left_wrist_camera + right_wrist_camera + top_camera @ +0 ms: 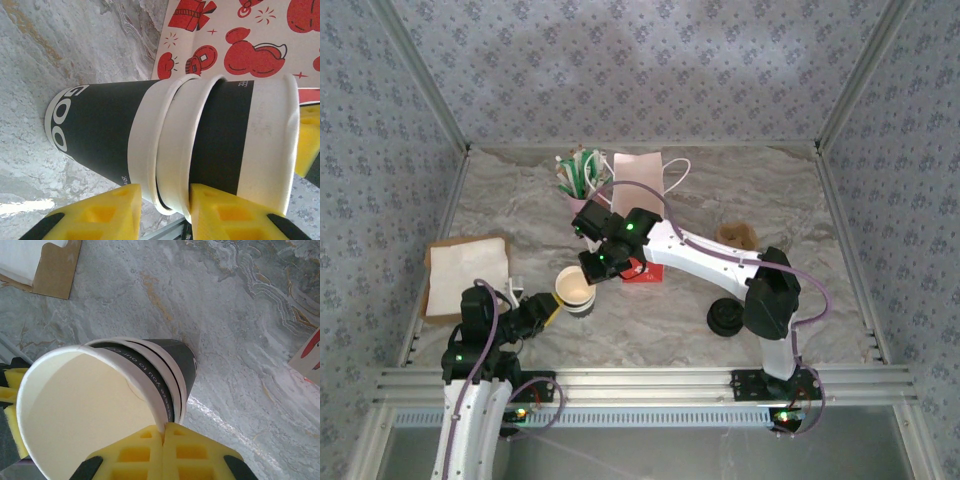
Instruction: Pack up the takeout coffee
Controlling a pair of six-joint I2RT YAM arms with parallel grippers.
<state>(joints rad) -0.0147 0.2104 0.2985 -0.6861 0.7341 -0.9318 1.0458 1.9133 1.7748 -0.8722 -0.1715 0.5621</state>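
Three nested paper cups [575,290] stand near the table's front left, dark outside and cream inside. The top one is the takeout coffee cup [85,410], sitting a little raised in the stack [265,140]. My right gripper [164,432] is shut on its rim wall, reaching in from the right [595,272]. From the left, my left gripper [552,310] is at the stack's side. Its yellow fingers [117,212] close from either side on the rims of the two lower cups [170,150]. The red-and-white bag [638,178] lies just behind [240,35].
A pink cup of sticks [578,175] stands at the back beside the bag. A black round lid [724,318] lies by the right arm's base, a brown object [737,236] behind it. White napkins on cardboard [468,270] sit at the left edge [55,270].
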